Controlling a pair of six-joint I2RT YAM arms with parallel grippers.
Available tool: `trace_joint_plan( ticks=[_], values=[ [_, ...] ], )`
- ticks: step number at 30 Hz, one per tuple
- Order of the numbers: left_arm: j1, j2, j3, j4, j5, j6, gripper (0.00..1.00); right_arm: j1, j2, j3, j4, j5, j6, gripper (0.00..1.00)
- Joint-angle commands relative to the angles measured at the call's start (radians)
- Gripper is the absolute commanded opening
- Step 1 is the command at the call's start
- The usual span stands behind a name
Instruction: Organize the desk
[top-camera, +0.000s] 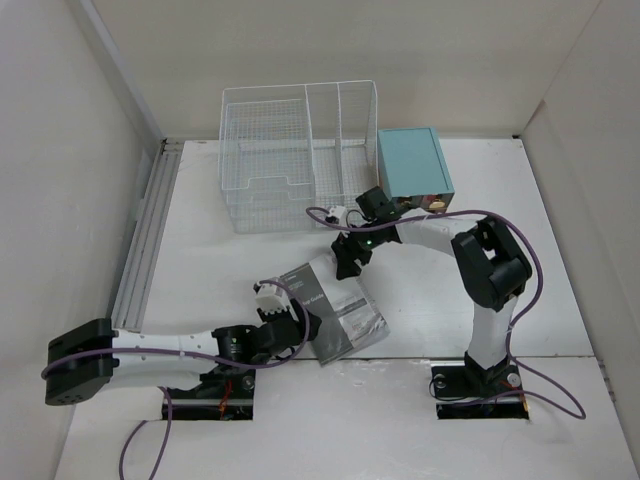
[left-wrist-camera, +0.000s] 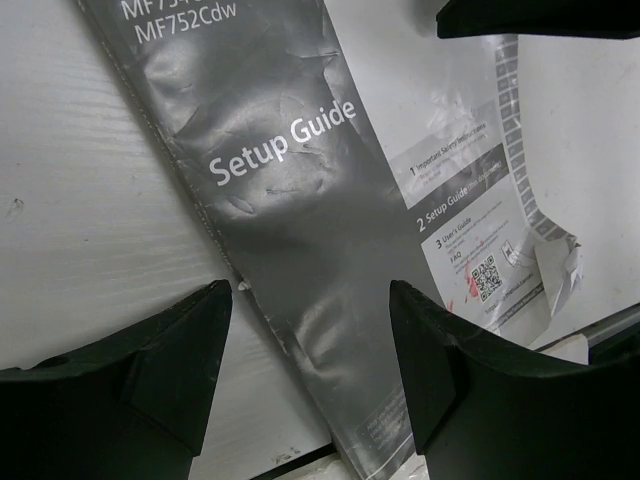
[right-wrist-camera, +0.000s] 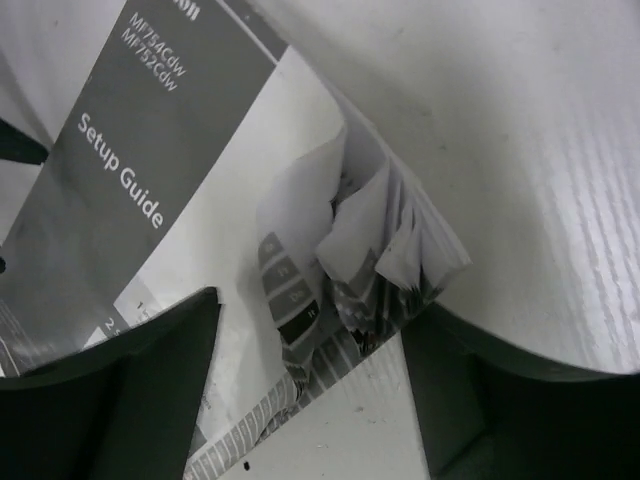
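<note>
desk (top-camera: 200, 260), matte white, sits between white walls (top-camera: 60, 200), bearing crumpled setup guide (top-camera: 350, 315).

The right end effector (top-camera: 350, 262) has its fingers spread, and the curled, crumpled corner pages of a setup booklet (top-camera: 345, 310) rise into the gap between them. Beyond this end effector and near it, a wire-mesh rack (top-camera: 300, 150) and a teal box (top-camera: 412, 165) stand just beside each other and close off that side. To its right, past its own arm, the surface (top-camera: 220, 260) lies bare. The left end effector (top-camera: 283, 303), jaws apart, hangs low over the booklet's left edge, with flat cover under the gap. To its left, bare surface runs out to a metal rail (top-camera: 145, 240) and the side wall (top-camera: 60, 200)
</note>
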Motion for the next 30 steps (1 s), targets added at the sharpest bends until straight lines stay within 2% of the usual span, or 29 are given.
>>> trace_joint_plan(
  ticks=[1,3,4,7,8,10,16,20,30],
  values=[
    [-0.004,0.028,-0.009,0.06,0.014,-0.001,0.61,0.01,0.008,0.024,-0.031,-0.069,-0.025,0.68],
    [-0.004,0.028,-0.009,0.06,0.025,-0.001,0.61,0.01,0.008,0.024,-0.044,-0.108,-0.034,0.53],
    [0.005,0.037,-0.009,0.06,0.025,-0.001,0.61,0.01,0.018,0.024,-0.054,-0.118,-0.043,0.41],
    [0.005,0.026,-0.009,0.06,0.034,-0.001,0.61,0.01,0.028,0.033,-0.084,-0.176,-0.065,0.27],
    [0.005,0.026,-0.009,0.036,0.034,-0.012,0.61,0.01,0.037,0.042,-0.101,-0.194,-0.1,0.14],
    [0.005,-0.004,0.0,0.005,0.024,-0.021,0.61,0.01,0.038,0.051,-0.136,-0.222,-0.114,0.0],
    [0.005,-0.193,0.02,-0.176,-0.01,-0.039,0.66,-0.004,-0.048,0.097,-0.247,-0.346,-0.231,0.0],
    [0.005,-0.303,0.011,-0.227,-0.01,-0.039,0.67,-0.047,-0.094,0.134,-0.349,-0.449,-0.301,0.0],
    [0.005,-0.296,-0.012,-0.204,0.002,-0.049,0.67,-0.077,-0.104,0.234,-0.65,-0.628,-0.575,0.0]
  ],
)
